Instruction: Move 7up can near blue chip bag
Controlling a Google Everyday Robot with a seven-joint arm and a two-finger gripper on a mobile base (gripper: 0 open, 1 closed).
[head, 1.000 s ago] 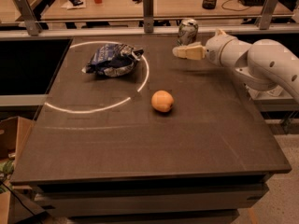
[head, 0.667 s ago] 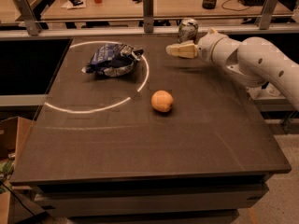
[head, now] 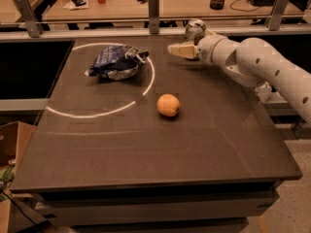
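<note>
White arm (head: 262, 62), jaws beside 7up can (head: 195, 30)

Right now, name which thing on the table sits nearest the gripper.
The small silver-and-green aluminium can, between the gripper's open fingers; the round orange fruit and crumpled dark-blue foil bag lie farther off.

Table (head: 194, 149), blue chip bag (head: 116, 62), orange (head: 168, 105), perhaps 7up can (head: 194, 30), hand (head: 175, 49) beside it

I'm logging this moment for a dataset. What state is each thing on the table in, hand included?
Can: upright, at the far edge of the table.
Bag: crumpled, lying inside the white circle.
Orange: whole, sitting alone mid-table.
Hand: over the table, a finger on either side of the can, pointing toward the bag.
</note>
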